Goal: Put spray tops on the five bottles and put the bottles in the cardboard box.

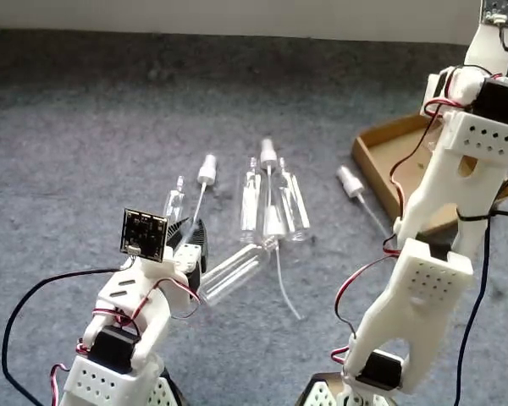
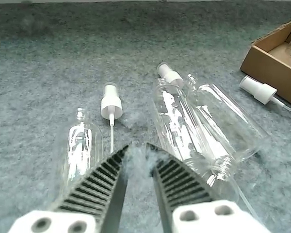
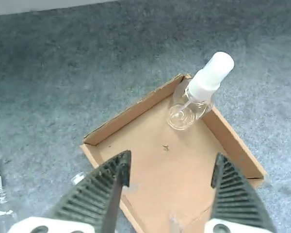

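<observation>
Grey carpet (image 1: 110,127) underfoot, pale wall (image 1: 237,15) strip behind

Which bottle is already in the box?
The bottle wearing a white spray top, in the cardboard box's corner. The others lie outside it.

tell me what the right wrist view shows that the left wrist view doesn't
Right wrist view: a capped bottle in a corner of the cardboard box, with the right gripper above the box, jaws wide open. Left wrist view: a loose spray top beside an uncapped bottle on the carpet, ahead of the left gripper, jaws barely apart. Both: the box and the grey carpet.
</observation>
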Robot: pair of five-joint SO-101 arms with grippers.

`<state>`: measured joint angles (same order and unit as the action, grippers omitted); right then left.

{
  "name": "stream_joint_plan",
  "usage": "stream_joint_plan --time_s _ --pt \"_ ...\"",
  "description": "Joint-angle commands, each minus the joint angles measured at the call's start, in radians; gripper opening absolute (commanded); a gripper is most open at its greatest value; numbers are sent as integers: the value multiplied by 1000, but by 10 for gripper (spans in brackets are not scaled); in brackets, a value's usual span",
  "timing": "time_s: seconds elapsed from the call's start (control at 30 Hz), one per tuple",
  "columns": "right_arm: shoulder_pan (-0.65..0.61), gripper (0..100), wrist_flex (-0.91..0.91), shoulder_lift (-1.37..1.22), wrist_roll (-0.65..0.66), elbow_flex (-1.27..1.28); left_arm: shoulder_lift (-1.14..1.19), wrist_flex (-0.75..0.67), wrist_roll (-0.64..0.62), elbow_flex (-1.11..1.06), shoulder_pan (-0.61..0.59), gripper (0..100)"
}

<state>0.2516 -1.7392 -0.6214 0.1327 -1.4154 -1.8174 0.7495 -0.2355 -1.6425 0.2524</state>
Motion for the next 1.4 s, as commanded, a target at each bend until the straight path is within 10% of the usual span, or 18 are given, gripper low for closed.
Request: stream_joint_plan --time_s 0.0,0.73,1.37 --pt "-12 231 -28 16 11 -119 -12 -18 11 16 -13 7" --pt "-16 229 -30 219 9 -87 -12 -17 11 21 -13 7" --pt "-371 229 -27 843 14 816 -12 -18 11 22 -16 7"
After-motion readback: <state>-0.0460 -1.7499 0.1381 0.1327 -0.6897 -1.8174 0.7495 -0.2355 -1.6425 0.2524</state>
